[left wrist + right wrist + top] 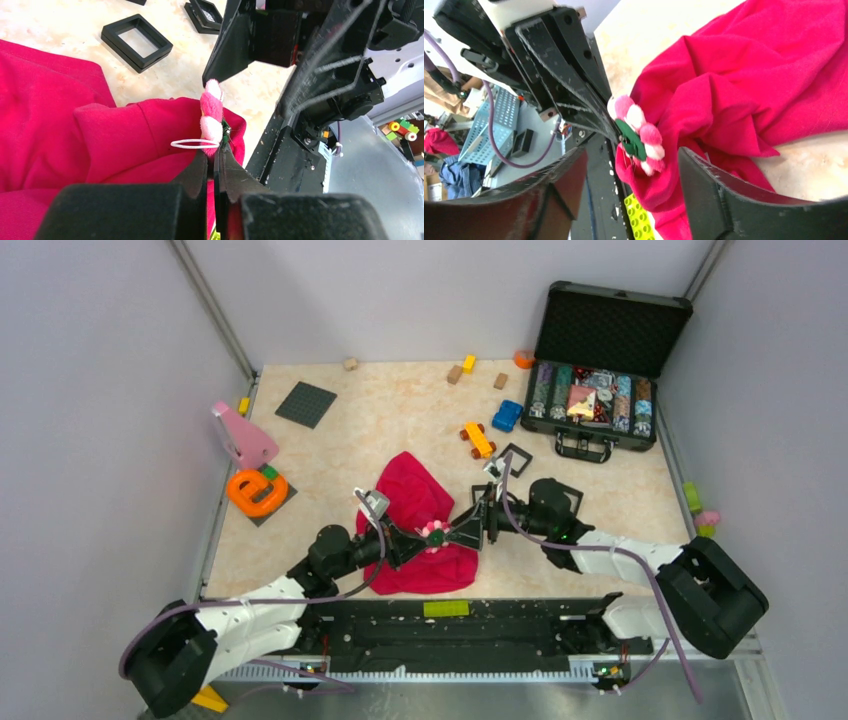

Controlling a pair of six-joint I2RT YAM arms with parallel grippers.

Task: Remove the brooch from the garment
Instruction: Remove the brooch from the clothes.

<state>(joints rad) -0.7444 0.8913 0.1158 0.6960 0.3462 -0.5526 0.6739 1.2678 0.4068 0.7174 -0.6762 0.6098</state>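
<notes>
The brooch (434, 533), a pink-and-white flower with a green backing, is held in the air above the crimson garment (415, 500). My left gripper (420, 538) is shut on the brooch's lower edge (212, 117), one finger on the fluffy face and one on the green back. A white elastic loop (195, 144) hangs beside it. My right gripper (455, 535) is open, with one jaw on each side of the brooch (639, 132), not touching it. In the right wrist view the gripper's centre (631, 165) is just below the brooch.
An open black case (600, 400) of chips stands back right. An orange toy car (478, 439), a blue car (507, 416) and black square frames (516, 458) lie beyond the garment. An orange ring toy (257, 492) is at the left. A lime brick (446, 608) lies on the front rail.
</notes>
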